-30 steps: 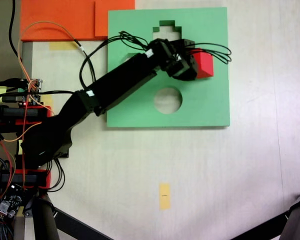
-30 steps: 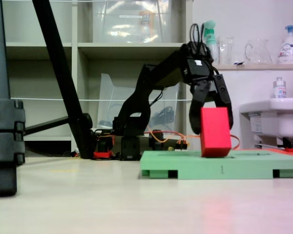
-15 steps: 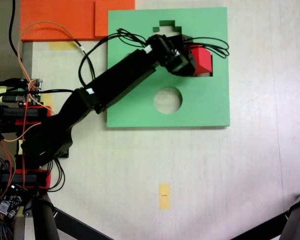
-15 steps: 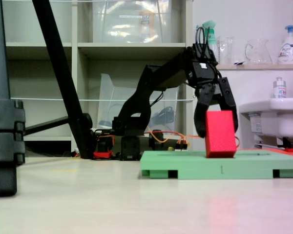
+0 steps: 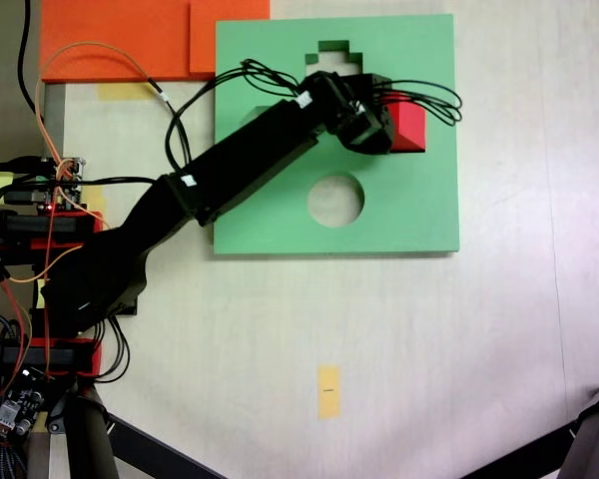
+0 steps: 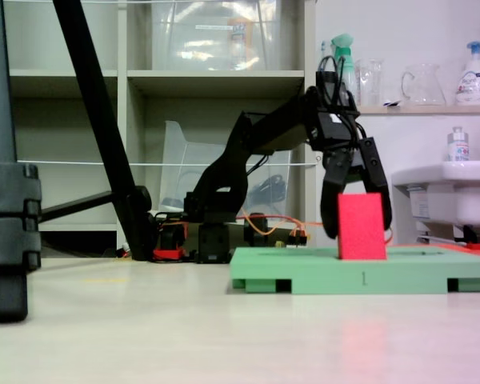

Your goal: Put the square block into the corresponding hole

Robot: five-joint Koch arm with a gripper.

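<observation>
**A:** Is the gripper [image 6: 356, 234] actually clamping the square block [image 6: 361, 226]? Looks like the jaws are straddling it on both sides.

**B:** Yeah, it's squeezing it by two opposite faces. The block is sitting upright between the fingertips, bottom edge sinking into the green foam board [image 5: 280, 225] right under the gripper, probably at the square hole. Foam's light and squishy, I'd guess, so a side pinch up high seems fine.
</observation>
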